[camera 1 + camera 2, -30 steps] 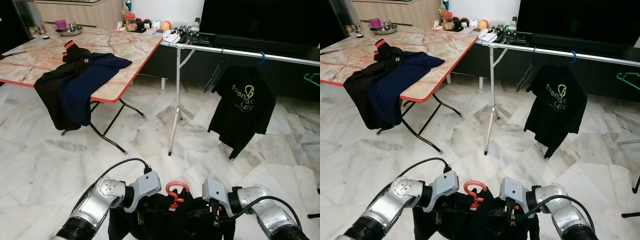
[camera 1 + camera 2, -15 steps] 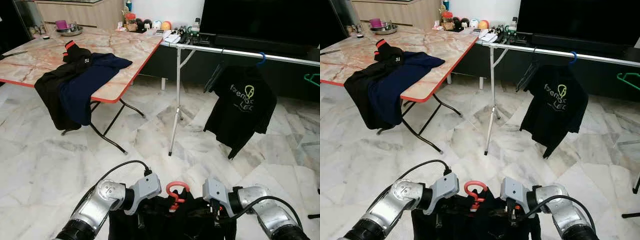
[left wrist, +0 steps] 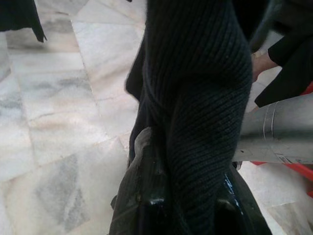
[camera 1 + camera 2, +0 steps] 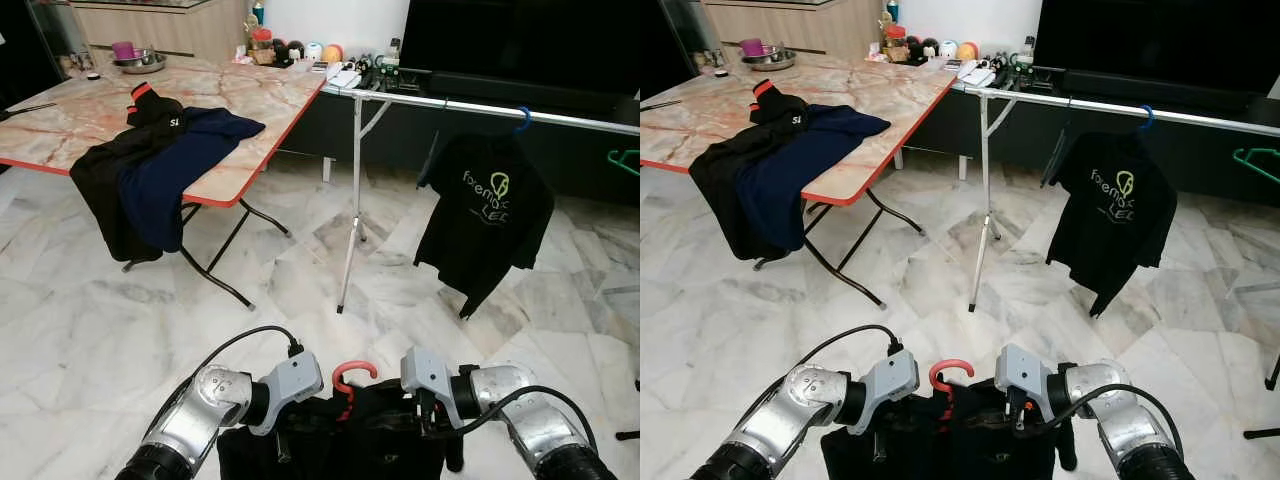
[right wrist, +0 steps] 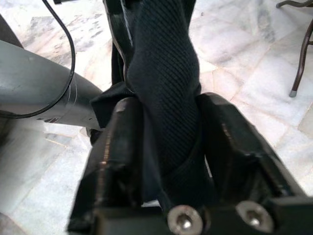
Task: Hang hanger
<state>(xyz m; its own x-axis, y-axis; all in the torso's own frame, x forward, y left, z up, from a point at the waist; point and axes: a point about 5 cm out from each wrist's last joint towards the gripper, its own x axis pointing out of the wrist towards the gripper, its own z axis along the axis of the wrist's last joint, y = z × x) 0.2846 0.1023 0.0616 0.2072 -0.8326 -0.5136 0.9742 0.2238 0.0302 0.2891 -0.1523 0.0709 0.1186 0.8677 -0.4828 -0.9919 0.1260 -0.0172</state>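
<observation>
I see a floor of pale marble tiles (image 4: 90,330) with grey and brown veining. On the left stands a folding table (image 4: 250,110) with a marble-patterned top, a red edge and black legs, dark clothes (image 4: 150,170) draped over its near edge. A silver clothes rail (image 4: 470,103) on a thin stand runs across to the right, a black printed T-shirt (image 4: 485,215) hanging from it. Behind it sits a large dark screen (image 4: 520,40) on a low black unit. Wooden cabinets (image 4: 160,25) stand at the far left.

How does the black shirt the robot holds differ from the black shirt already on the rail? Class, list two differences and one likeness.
The held shirt sits on a red hanger, gripped near the top by the left tool and right tool; the hung shirt hangs on the rail by a blue hanger and shows a green logo. Both are black.
</observation>
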